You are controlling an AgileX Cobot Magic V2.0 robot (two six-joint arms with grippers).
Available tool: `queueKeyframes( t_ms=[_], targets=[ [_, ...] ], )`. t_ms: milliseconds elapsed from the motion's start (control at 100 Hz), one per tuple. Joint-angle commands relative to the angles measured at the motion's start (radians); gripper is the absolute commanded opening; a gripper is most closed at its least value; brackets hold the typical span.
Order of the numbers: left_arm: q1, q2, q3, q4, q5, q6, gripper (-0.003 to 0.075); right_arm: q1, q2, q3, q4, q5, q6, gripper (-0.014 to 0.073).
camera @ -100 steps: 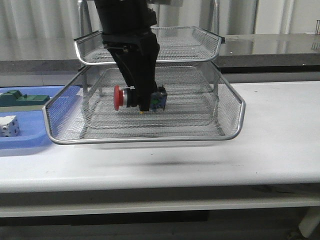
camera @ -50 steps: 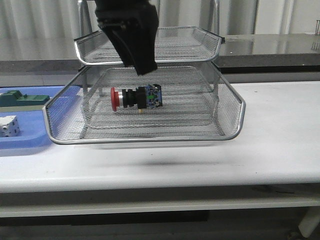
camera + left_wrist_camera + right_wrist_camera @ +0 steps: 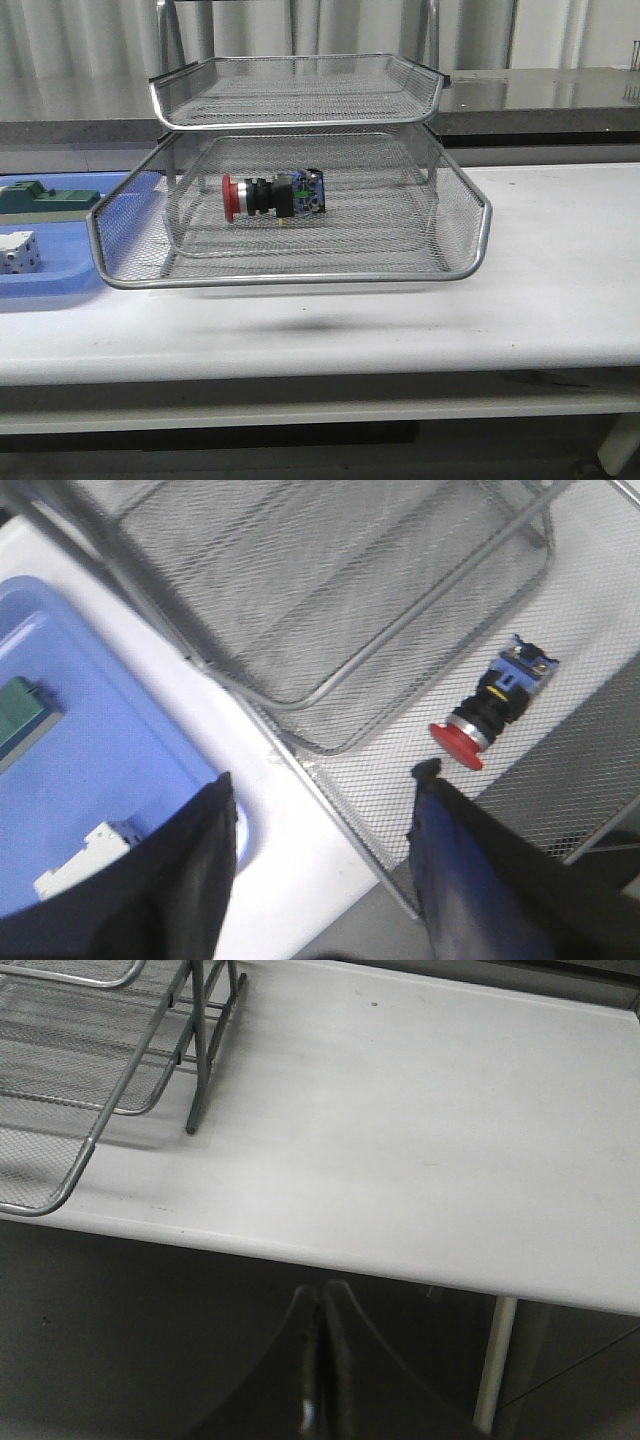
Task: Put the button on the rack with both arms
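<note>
The button [image 3: 272, 195] lies on its side in the pulled-out middle tray of the silver wire rack [image 3: 300, 278], red head to the left. The left wrist view shows the same button [image 3: 490, 704] on the mesh, with the rack's tray rim [image 3: 340, 800] running across. My left gripper [image 3: 325, 780] hangs open above the tray's edge, nothing between its fingers, apart from the button. My right gripper [image 3: 322, 1295] is shut and empty, below the white table's front edge; a corner of the rack [image 3: 60, 1110] shows there. Neither arm appears in the front view.
A flat blue tray [image 3: 60, 285] sits left of the rack, holding a green block [image 3: 45, 198] and a white cube [image 3: 18, 252]. The blue tray [image 3: 90, 770] also shows in the left wrist view. White tabletop [image 3: 560, 260] extends right of the rack.
The left arm let go of the button in the middle tray and rose out of the front view. The button stays lying on the mesh.
</note>
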Motion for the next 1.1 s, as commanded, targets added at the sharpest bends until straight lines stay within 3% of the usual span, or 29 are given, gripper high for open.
queueKeyframes(
  t_ms=[0, 350, 640, 1090],
  targets=[
    [0.05, -0.133, 0.074, -0.01, -0.125, -0.034, 0.0375, 0.001, 0.006, -0.034, 0.002, -0.069, 0.002, -0.0071],
    [0.188, -0.533, 0.587, -0.01, -0.5, -0.099, 0.0375, 0.001, 0.006, -0.034, 0.002, -0.069, 0.002, -0.0071],
    [0.217, -0.847, 0.993, -0.016, -0.804, -0.16, 0.0375, 0.001, 0.006, -0.034, 0.002, -0.069, 0.002, -0.0071],
    [0.217, -1.223, 1.347, -0.018, -0.995, -0.164, 0.0375, 0.001, 0.006, -0.034, 0.002, -0.069, 0.002, -0.0071]
  ],
)
